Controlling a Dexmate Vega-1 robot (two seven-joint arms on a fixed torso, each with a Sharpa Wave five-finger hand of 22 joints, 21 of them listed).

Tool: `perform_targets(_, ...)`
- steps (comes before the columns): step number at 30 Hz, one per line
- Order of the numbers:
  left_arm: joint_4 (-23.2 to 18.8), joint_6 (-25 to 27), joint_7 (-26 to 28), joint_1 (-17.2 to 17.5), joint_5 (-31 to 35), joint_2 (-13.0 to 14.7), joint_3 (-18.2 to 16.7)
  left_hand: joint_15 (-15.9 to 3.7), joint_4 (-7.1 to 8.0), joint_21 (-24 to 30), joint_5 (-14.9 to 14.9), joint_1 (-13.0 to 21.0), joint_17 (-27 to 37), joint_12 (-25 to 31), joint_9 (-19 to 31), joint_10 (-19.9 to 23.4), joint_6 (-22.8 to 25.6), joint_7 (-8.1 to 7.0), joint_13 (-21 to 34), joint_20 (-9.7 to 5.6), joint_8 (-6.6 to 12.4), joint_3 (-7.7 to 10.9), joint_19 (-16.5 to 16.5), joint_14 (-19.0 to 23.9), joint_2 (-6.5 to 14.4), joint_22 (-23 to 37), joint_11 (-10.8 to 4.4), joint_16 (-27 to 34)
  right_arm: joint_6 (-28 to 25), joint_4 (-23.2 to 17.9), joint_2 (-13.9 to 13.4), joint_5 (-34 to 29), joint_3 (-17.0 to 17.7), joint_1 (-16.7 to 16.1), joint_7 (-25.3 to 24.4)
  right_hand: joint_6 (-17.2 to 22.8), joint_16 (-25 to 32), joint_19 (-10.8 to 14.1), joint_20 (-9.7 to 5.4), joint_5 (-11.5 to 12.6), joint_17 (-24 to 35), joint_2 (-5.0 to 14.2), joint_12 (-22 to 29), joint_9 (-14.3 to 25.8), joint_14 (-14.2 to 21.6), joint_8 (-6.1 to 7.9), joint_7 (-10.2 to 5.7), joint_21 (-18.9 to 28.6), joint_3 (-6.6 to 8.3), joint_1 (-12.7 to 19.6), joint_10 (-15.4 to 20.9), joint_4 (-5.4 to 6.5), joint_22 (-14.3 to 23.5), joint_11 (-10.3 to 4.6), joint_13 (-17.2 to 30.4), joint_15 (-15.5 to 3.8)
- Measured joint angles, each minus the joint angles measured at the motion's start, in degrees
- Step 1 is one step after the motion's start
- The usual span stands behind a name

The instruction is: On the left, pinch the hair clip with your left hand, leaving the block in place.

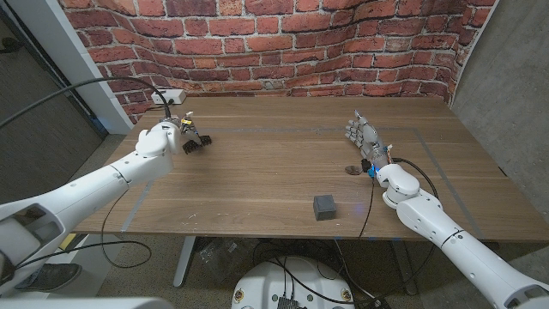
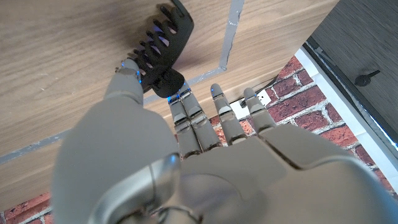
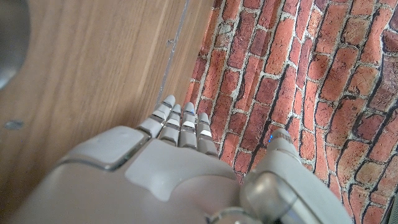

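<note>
A black toothed hair clip (image 1: 199, 140) hangs just above the table at the far left, pinched between the thumb and a finger of my left hand (image 1: 168, 137). In the left wrist view the hair clip (image 2: 160, 53) juts out past my fingertips (image 2: 130, 73), its teeth pointing at the wood. A small dark grey block (image 1: 324, 206) sits on the table near the front edge, right of centre, well away from both hands. My right hand (image 1: 365, 139) stands on the right side of the table with its fingers straight and apart, holding nothing.
A white power strip (image 1: 169, 96) with a cable lies at the table's back left corner. A small dark round mark (image 1: 353, 170) shows on the wood near my right wrist. Grey tape lines (image 2: 230, 31) run across the tabletop. A brick wall stands behind the table.
</note>
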Motion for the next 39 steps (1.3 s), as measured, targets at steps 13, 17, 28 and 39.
perform_targets(13, -1.28, 0.69, 1.97, 0.43, -0.5, 0.0, -0.52, 0.0, -0.17, 0.0, -0.68, 0.13, 0.0, -0.02, -0.13, 1.53, 1.85, 0.57, 0.14, 0.13, 0.21, 0.31, 1.35, 1.43, 0.13, 0.0, 0.14, 0.0, -0.13, 0.11, 0.07, 0.2, -0.02, 0.11, 0.14, 0.0, 0.0, 0.0, 0.0, 0.0, 0.0, 0.0, 0.0, 0.0, -0.24, 0.0, 0.0, -0.34, 0.0, 0.0, 0.0, 0.0, 0.0, 0.0, 0.0, 0.23)
perform_targets(17, -2.11, 0.98, 2.37, 0.74, -0.59, 0.35, -0.8, -0.01, -0.17, 0.0, -0.87, 0.13, 0.01, -0.02, -0.26, 1.81, 2.34, 0.67, 0.13, 0.1, 0.21, 0.31, 1.95, 2.06, 0.13, 0.0, 0.05, 0.0, 0.02, 0.31, 0.19, 0.23, -0.03, 0.13, 0.22, 0.0, 0.0, 0.0, 0.0, 0.0, 0.0, 0.0, 0.0, 0.0, -0.24, 0.0, 0.0, -0.35, 0.0, 0.0, 0.0, 0.0, 0.0, 0.0, 0.0, 0.23)
perform_targets(28, -4.85, 1.2, 3.5, 2.04, -0.98, 1.42, -1.83, -0.27, -0.27, 0.0, -1.32, 0.47, 0.01, -0.07, -0.26, 3.08, 3.07, 0.8, 0.33, 0.02, 0.19, 0.41, 3.29, 3.37, -0.21, 0.0, 0.41, 0.0, 0.35, 0.23, 0.25, 0.21, -0.03, 0.1, 0.21, 0.0, 0.0, 0.0, 0.0, 0.0, 0.0, 0.0, 0.0, 0.0, -0.24, 0.0, 0.0, -0.35, 0.0, 0.0, 0.0, 0.0, 0.0, 0.0, 0.0, 0.23)
perform_targets(39, -6.88, 1.05, 4.67, 3.44, -1.4, 2.24, -2.97, -0.55, -0.8, -0.34, -1.76, 0.74, 0.01, -0.19, -0.21, 6.71, 6.96, 1.22, 0.33, 0.01, 0.67, 0.96, 4.72, 5.27, -0.47, -0.29, 0.03, 0.0, 0.2, -0.72, -0.19, 0.03, 0.06, 0.01, 0.08, 0.0, 0.0, 0.0, 0.01, 0.0, 0.0, 0.0, 0.0, 0.0, -0.23, 0.0, 0.0, -0.34, 0.0, 0.0, 0.0, 0.0, 0.0, 0.0, 0.0, 0.22)
